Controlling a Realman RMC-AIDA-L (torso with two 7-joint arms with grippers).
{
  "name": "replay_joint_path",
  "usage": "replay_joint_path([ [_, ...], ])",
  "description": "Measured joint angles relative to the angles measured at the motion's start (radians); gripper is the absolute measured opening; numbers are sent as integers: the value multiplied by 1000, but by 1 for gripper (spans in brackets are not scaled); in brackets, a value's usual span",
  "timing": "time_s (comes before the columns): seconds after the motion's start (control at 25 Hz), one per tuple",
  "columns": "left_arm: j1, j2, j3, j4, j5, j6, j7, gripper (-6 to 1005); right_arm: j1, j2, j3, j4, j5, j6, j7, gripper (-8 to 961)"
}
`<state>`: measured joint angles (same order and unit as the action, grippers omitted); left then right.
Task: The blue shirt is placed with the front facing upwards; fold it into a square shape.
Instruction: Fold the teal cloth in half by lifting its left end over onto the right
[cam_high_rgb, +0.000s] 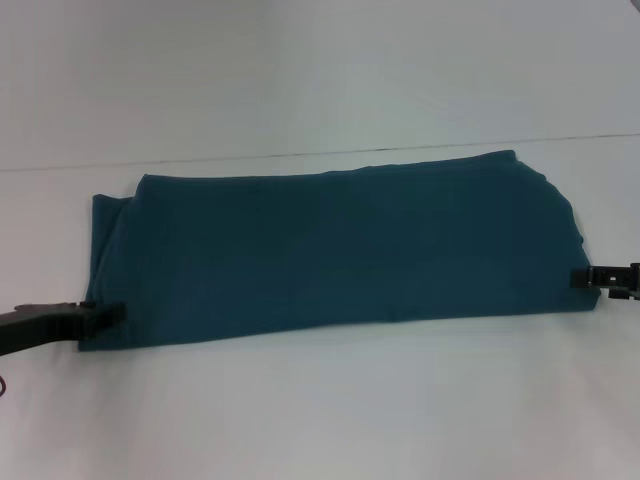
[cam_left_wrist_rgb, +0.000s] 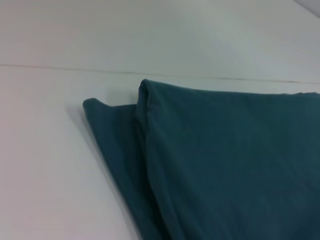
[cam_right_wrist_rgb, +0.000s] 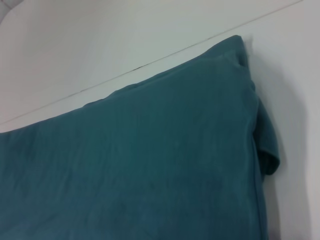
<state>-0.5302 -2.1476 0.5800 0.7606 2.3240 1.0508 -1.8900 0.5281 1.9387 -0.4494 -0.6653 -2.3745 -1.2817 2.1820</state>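
Though folded into a long band across the white table (cam_high_rgb: 320, 410), blue shirt (cam_high_rgb: 340, 250) lay flat, plain side up. Left gripper (cam_high_rgb: 100, 314) at its near left corner, right gripper (cam_high_rgb: 590, 277) at right edge; finger state of either impossible to tell.

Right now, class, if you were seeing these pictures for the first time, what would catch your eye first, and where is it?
The blue shirt dominates: a long teal band folded across the middle of the white table, plain side up with no lettering showing. The left gripper sits at its near left corner and the right gripper at its right end. In the left wrist view, a lower layer juts out past the top fold.
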Motion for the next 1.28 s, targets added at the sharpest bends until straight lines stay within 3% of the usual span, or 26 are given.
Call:
replay_joint_path([
  [0.04, -2, 0, 0, 0, 8, -1, -2, 598, 0, 0, 0, 0, 0, 3, -1, 856],
  [0.44, -9, 0, 14, 1, 33, -3, -17, 140, 4, 4, 0, 2, 1, 6, -2, 839],
  [0.68, -10, -2, 22, 20, 33, 4, -28, 56, 7, 14, -1, 2, -1, 29, -3, 829],
  [1.12, -11, -5, 48, 52, 32, 22, -44, 57, 23, 51, -31, 7, -1, 96, -14, 811],
  [1.28, -8, -6, 50, 61, 32, 29, -47, 58, 16, 54, -34, 3, -1, 92, -14, 768],
])
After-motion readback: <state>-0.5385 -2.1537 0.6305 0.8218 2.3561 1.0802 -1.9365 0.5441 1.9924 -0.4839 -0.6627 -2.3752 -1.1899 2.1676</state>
